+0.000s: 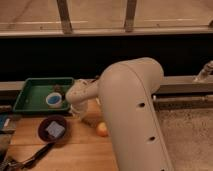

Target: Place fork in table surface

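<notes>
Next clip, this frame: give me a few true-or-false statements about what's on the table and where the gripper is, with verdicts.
1. An orange fruit lies on the wooden tabletop beside the arm. True.
2. The dark bowl sits inside the green tray. False: it stands on the tabletop, in front of the tray.
3. The gripper is shut, low by the tray's right end. True.
4. The green tray holds nothing. False: a small blue cup stands in it.
5. A dark long-handled utensil lies near the tabletop's front left corner. True.
</notes>
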